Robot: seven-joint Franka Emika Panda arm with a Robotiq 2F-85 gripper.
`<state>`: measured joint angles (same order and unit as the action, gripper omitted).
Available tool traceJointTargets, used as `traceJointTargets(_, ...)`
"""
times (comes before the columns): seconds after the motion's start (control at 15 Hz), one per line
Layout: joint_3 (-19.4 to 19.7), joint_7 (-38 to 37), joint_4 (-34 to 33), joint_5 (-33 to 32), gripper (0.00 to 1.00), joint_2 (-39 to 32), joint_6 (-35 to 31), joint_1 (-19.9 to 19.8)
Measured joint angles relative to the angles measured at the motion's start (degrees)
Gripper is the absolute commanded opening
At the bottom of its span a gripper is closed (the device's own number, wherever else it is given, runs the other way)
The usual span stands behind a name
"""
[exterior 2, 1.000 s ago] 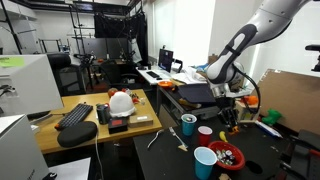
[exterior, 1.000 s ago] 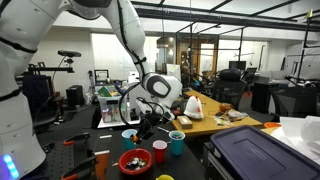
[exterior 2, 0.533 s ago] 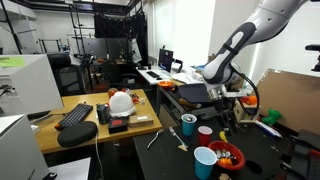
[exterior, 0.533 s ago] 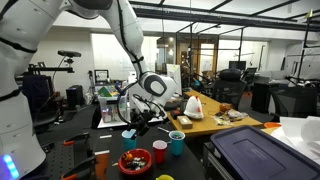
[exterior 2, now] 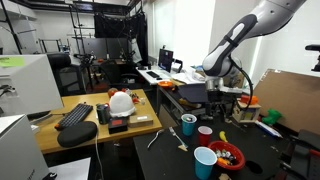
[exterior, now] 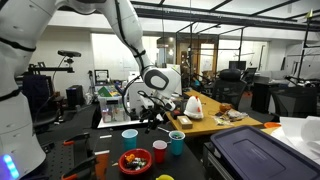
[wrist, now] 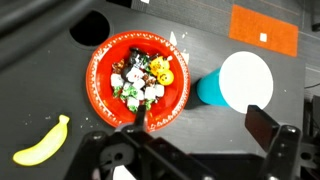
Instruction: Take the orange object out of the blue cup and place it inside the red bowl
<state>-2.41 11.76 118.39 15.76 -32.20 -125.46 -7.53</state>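
- Your hand hangs over the red bowl, fingers spread wide with nothing between them.
- The orange object lies inside that bowl among other small pieces.
- The blue cup stands upright on the dark surface, apart from the bowl.

Above the red bowl open room is found; a light-blue cup is set just beside its rim, a banana near.
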Motion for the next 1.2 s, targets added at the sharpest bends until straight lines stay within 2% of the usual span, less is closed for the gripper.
traceJointTargets(0.53, -1.1, -1.2, 0.2, 5.1, 1.00, 3.8, -10.9, 0.4)
traceJointTargets(1.0, -1.5, -6.4, 2.5, 4.6, 1.00, 8.4, -24.7, 3.1)
traceJointTargets(1.2, -0.7, -10.9, 3.3, 1.9, 1.00, 10.0, -27.5, 4.8)
